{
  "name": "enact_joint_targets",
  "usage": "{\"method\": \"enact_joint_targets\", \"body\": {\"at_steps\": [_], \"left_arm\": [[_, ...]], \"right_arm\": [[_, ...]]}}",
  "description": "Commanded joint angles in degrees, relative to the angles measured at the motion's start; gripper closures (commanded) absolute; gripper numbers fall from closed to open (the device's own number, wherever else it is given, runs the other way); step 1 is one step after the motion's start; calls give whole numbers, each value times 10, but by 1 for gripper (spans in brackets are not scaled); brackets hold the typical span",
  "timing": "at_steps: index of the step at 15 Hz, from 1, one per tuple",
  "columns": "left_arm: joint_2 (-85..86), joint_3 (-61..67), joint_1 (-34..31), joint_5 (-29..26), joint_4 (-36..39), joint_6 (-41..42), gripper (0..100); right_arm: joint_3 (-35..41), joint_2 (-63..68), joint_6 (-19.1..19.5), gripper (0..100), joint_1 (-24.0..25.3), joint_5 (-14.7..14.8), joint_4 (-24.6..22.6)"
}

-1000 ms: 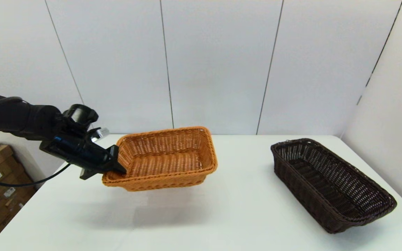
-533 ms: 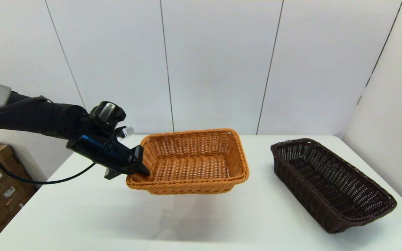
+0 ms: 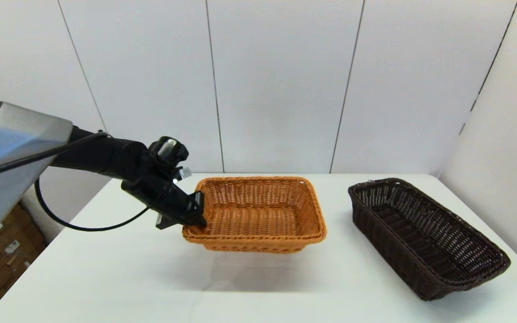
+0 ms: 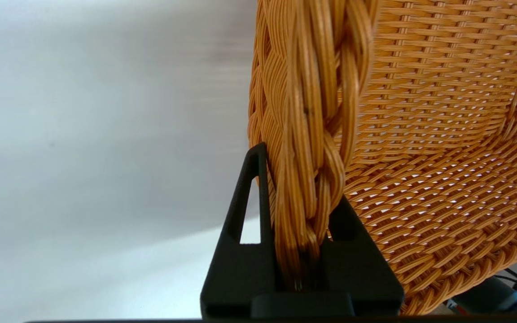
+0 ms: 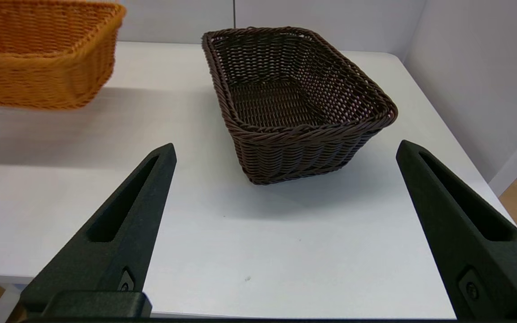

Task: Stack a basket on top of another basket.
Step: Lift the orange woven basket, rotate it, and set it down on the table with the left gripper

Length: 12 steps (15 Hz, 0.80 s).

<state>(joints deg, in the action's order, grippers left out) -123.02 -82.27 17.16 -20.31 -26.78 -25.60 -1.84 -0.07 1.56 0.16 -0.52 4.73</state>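
My left gripper [image 3: 199,216] is shut on the braided rim at the left short end of the orange-tan basket [image 3: 258,215] and holds it clear of the table, its shadow beneath it. In the left wrist view the rim sits pinched between both fingers of the left gripper [image 4: 301,179], with the orange-tan basket [image 4: 420,134] stretching away. The dark brown basket [image 3: 424,235] rests empty on the table at the right, apart from the orange one. My right gripper [image 5: 285,150] is open near the table's front edge, facing the dark brown basket [image 5: 294,94]; the orange-tan basket [image 5: 38,58] hangs beyond.
The white table [image 3: 285,287] ends at white wall panels behind and on the right. Cardboard boxes [image 3: 2,246] stand on the floor off the table's left edge. A black cable [image 3: 83,226] loops under the left arm.
The left arm has carried the orange-tan basket to the right, closer to the dark brown basket, and it now hangs more level. The dark brown basket has not moved.
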Motion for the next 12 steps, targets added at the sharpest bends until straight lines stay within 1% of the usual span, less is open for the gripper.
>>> {"method": "enact_joint_targets", "body": {"at_steps": [1, 4, 12], "left_arm": [[-25, -19, 10, -1, -12, 2, 100], [-47, -47, 28, -1, -39, 3, 100], [-70, -53, 30, 0, -39, 6, 100]], "right_arm": [[0, 0, 0, 0, 0, 0, 0], [0, 0, 0, 0, 0, 0, 0], [0, 0, 0, 0, 0, 0, 0]]}}
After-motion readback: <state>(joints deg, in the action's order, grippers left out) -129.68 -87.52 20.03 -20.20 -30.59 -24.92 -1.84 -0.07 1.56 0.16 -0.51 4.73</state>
